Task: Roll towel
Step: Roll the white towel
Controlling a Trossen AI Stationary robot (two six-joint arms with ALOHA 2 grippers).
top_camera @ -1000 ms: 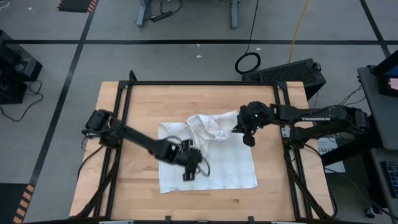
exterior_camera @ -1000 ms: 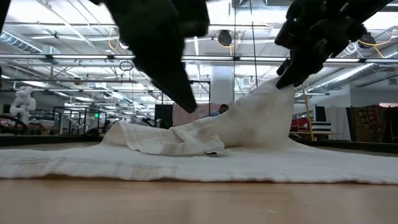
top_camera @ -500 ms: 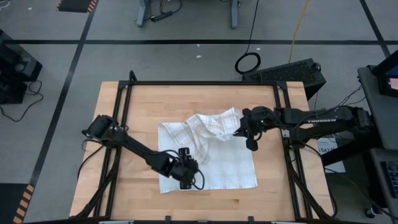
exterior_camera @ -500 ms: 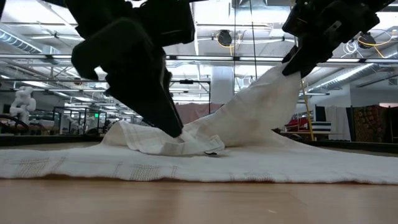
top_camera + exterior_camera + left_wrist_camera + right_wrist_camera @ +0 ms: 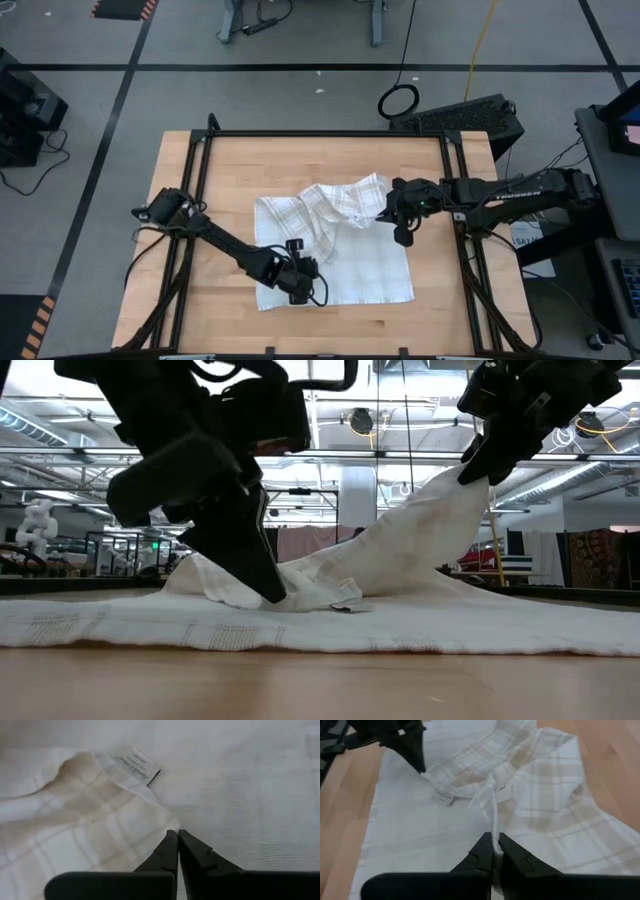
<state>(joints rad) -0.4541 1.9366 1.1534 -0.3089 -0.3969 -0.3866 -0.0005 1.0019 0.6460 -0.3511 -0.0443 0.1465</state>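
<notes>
Pale wooden counter [image 5: 200, 200]; thin white plaid-checked cloth towel [image 5: 350, 275] spread across its middle, far edge folded over and lifted; right claw [image 5: 383, 213] pinched on that raised edge; left claw [image 5: 297, 291], wide a moment ago, now snapped tight at the fold's near corner beside the small white tag [image 5: 138, 766]; both ends gripped, rolling can start.

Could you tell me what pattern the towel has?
White towel with a faint beige-grey plaid check, clearest in the right wrist view.
</notes>
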